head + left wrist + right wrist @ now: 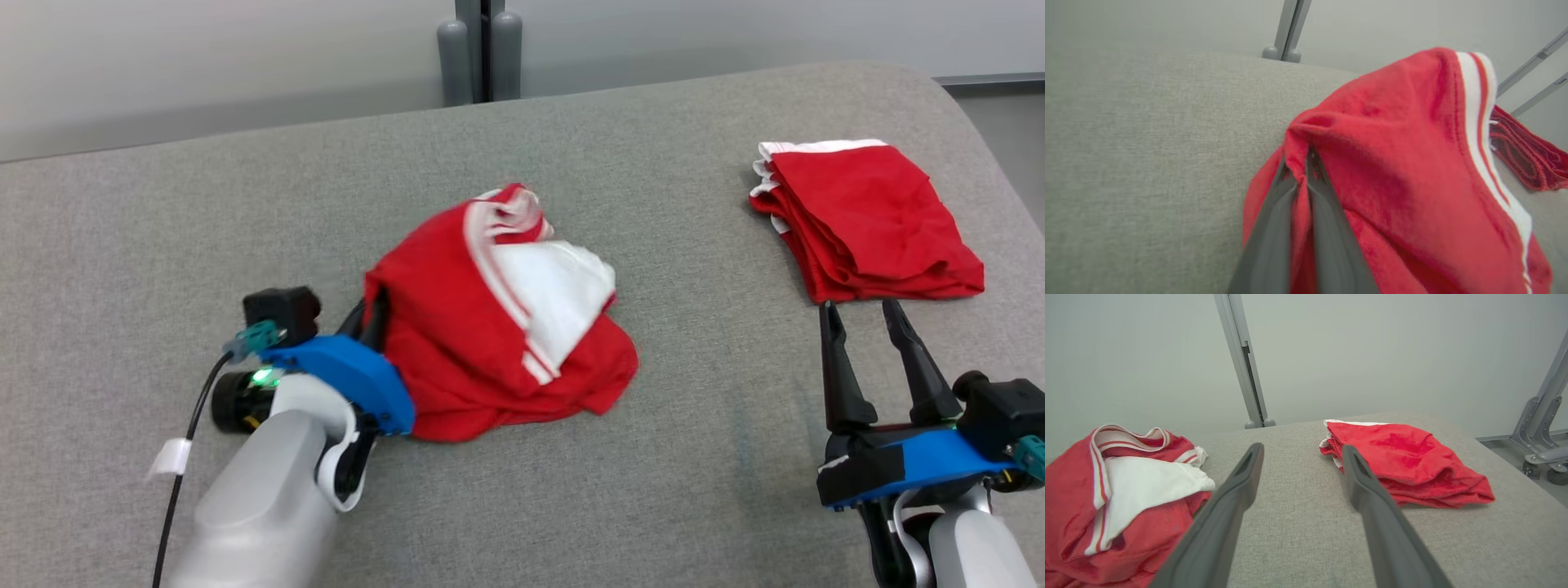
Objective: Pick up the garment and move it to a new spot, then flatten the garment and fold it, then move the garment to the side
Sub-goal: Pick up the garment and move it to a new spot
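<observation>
**A:** What is on the left?

**B:** The left gripper (1303,161), low over the grey cushion (245,204). Its 2 dark fingers are pressed together on a pinch of red cloth at the left edge of the crumpled garment (457,343).

**A:** And the garment itself?

**B:** It lies in a heap near the middle of the cushion. It is red, with a white panel and white stripes turned up on top. The cloth bunches where the fingertips nip it.

**A:** Further right?

**B:** A bare stretch of cushion, then the right gripper (859,307) at the near right. Its 2 fingers are spread wide with nothing between them, tips pointing to the far side.

**A:** What lies past those tips?

**B:** A folded garment (865,220), red with white trim along its far-left edge. It sits at the far right, just beyond the tips and well apart from the heap. I cannot tell whether the tips touch it.
</observation>
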Available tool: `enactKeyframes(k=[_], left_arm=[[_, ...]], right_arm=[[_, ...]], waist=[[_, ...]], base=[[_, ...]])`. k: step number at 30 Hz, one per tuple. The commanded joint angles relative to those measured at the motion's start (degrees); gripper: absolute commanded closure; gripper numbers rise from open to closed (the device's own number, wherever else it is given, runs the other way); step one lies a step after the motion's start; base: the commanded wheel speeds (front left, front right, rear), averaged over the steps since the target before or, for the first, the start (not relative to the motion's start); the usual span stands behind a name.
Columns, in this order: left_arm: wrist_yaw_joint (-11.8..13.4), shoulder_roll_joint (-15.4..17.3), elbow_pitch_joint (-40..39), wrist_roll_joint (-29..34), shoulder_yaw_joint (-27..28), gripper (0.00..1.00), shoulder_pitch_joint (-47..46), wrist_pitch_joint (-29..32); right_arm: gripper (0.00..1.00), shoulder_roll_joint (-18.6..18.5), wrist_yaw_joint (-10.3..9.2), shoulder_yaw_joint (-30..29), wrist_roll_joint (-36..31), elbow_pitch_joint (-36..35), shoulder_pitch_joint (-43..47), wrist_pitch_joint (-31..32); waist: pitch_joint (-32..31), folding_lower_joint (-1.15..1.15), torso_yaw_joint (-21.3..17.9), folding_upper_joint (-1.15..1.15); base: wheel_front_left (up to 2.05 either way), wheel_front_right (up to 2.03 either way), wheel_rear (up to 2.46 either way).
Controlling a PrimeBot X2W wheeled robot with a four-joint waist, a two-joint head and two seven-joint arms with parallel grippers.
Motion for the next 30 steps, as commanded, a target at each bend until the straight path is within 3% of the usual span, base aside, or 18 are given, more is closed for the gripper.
enactKeyframes(k=[1,5,6,7,8,19,30], left_arm=[[0.4,0.6,2.1,0.2,0.3,1.0,0.4,-1.7],[-0.1,0.3,5.9,1.0,-0.5,1.0,-1.1,-3.7],[-0.2,0.1,6.6,0.9,-0.5,0.73,-1.5,-4.1],[-0.2,-0.2,7.1,0.9,-0.5,0.28,-1.8,-4.5],[-0.3,-0.4,7.6,1.0,-0.7,0.0,-2.1,-4.8],[-0.4,-0.7,7.5,5.8,-2.5,0.0,-3.6,-7.4],[1.3,0.7,-3.5,10.5,0.7,0.0,4.6,-7.4]], right_arm=[[0.0,-0.2,0.01,-0.1,-0.4,0.5,-0.8,-0.5],[0.0,-0.2,0.01,-0.3,-0.6,1.3,-1.4,-0.7],[0.0,-0.2,0.01,-0.2,-0.6,1.5,-1.5,-0.7],[0.0,-0.2,0.01,-0.1,-0.6,1.7,-1.5,-0.7],[0.0,-0.2,0.01,0.1,-0.5,2.0,-1.5,-0.7],[0.0,-0.2,0.01,0.1,-1.3,4.4,-0.6,-0.7],[0.0,-0.2,0.01,-0.9,-2.7,4.2,3.0,0.0]], waist=[[0.3,-0.01,0.2,0.0],[0.4,-0.01,0.9,0.0],[0.2,-0.01,1.1,0.0],[0.1,-0.01,1.3,0.0],[0.0,-0.01,1.5,0.0],[-4.6,-0.01,3.8,0.0],[-12.4,-0.01,8.2,0.0]], base=[[0.0,0.0,0.0],[0.0,0.0,0.0],[0.0,0.0,0.0],[0.0,0.0,0.0],[0.0,0.0,0.0],[0.0,0.0,0.0],[0.0,0.0,0.0]])
